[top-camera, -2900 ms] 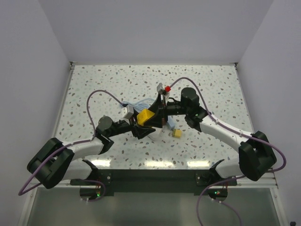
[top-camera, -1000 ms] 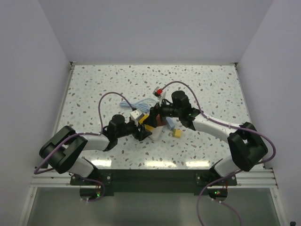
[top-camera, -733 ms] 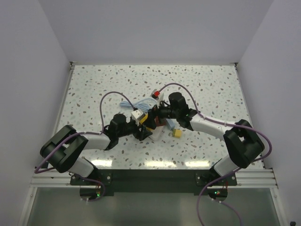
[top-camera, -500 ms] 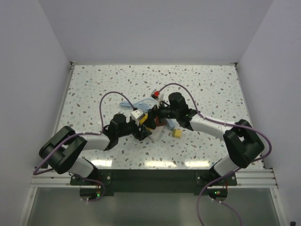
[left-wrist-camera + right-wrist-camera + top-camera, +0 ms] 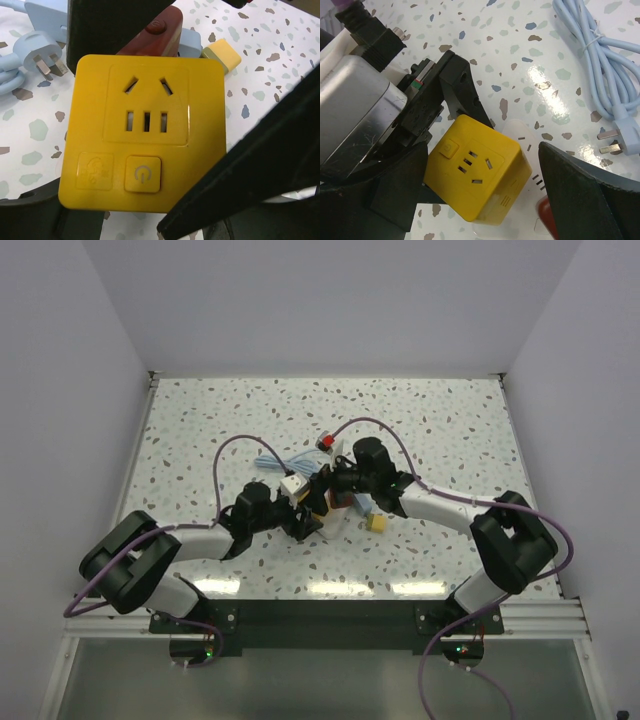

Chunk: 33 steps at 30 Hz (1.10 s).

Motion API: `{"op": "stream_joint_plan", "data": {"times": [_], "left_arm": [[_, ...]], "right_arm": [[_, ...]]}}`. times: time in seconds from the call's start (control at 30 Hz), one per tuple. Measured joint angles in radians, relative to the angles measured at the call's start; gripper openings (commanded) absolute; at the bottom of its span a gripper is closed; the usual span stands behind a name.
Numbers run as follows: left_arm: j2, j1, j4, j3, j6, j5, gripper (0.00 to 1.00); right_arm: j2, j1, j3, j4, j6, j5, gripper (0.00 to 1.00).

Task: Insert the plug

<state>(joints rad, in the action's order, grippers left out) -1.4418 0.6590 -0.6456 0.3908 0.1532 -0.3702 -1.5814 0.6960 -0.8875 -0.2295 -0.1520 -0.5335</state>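
A yellow cube socket with a plug underneath (image 5: 145, 135) fills the left wrist view. My left gripper (image 5: 145, 205) is shut on it, one black finger on each side. In the right wrist view the cube (image 5: 480, 175) sits tilted on a white power strip (image 5: 540, 155) with a dark red block on it. Whether its pins are in the strip is hidden. My right gripper (image 5: 487, 195) is open, with its fingers on either side of the cube. In the top view both grippers, left (image 5: 306, 518) and right (image 5: 331, 492), meet at the table's middle and hide most of the cube.
A light blue cable with a three-pin plug (image 5: 620, 137) lies coiled just behind the strip; it also shows in the top view (image 5: 285, 460). A small yellow block (image 5: 377, 523) lies to the right of the grippers. The left arm's camera body (image 5: 355, 105) is close on the right wrist's left.
Both grippers have moved down towards the white strip. The yellow cube, earlier held up and plainly visible, is now low on the strip between the two grippers.
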Motion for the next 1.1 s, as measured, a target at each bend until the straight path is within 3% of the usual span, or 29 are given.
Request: {"op": "stream_joint_plan", "data": {"times": [0.57,0.67,0.9,1.0,1.03,1.1], "left_arm": [[0.036,0.002,0.086,0.024,0.002,0.058,0.81],[0.057,0.003,0.095,0.024,0.002,0.064,0.81],[0.062,0.003,0.093,0.020,0.003,0.064,0.80],[0.062,0.002,0.085,0.008,0.018,0.069,0.65],[0.063,0.002,0.080,0.003,0.024,0.071,0.54],[0.066,0.002,0.071,-0.006,0.031,0.072,0.49]], "right_arm": [[-0.013,0.016,-0.003,-0.003,0.017,0.051,0.94],[-0.020,0.017,0.009,-0.023,0.013,0.052,0.94],[-0.024,0.018,0.014,-0.027,0.008,0.055,0.93],[-0.038,0.020,0.013,-0.031,0.007,0.062,0.93],[-0.043,0.023,0.012,-0.034,0.007,0.065,0.93],[-0.046,0.027,0.012,-0.040,0.006,0.072,0.93]]}}
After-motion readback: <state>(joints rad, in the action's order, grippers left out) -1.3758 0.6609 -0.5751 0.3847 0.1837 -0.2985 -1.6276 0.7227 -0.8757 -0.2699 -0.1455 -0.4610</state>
